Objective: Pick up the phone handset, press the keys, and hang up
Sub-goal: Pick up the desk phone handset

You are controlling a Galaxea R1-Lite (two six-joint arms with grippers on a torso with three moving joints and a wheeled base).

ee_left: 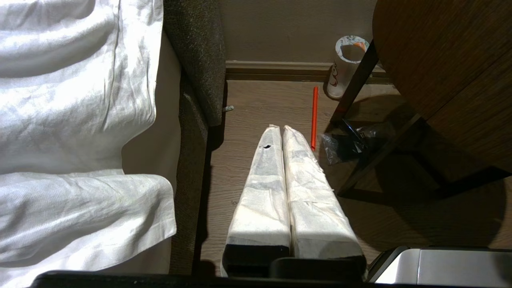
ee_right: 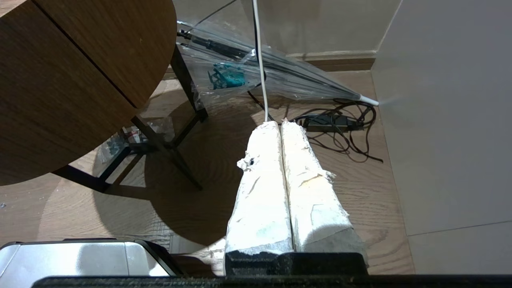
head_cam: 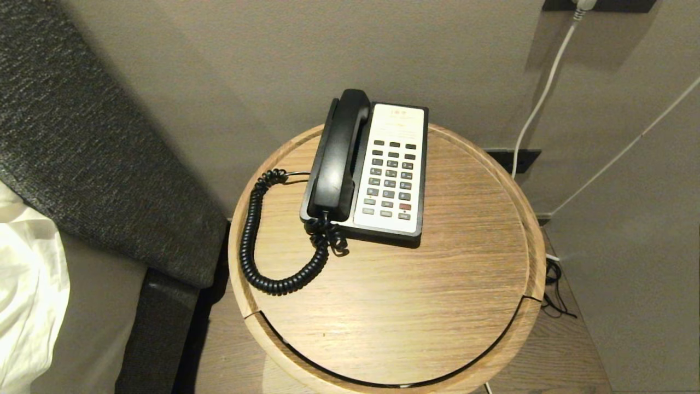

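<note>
The glossy black phone handset [head_cam: 337, 156] lies in its cradle on the left side of the black-and-white phone base [head_cam: 390, 169], whose grey keys [head_cam: 391, 178] face up. Its coiled cord [head_cam: 262, 241] loops over the round wooden table [head_cam: 437, 295]. Neither arm shows in the head view. My left gripper [ee_left: 280, 129] hangs low beside the bed, white-wrapped fingers pressed together, pointing at the floor. Down on the table's other side, my right gripper [ee_right: 280, 124] is shut too, holding nothing.
A dark upholstered headboard [head_cam: 93, 148] and white bedding [head_cam: 27, 284] stand left of the table. A white cable runs down the wall at right. On the floor lie an orange straw [ee_left: 314, 118], a paper cup [ee_left: 344, 66], a clear umbrella [ee_right: 256, 76] and a power adapter [ee_right: 330, 122].
</note>
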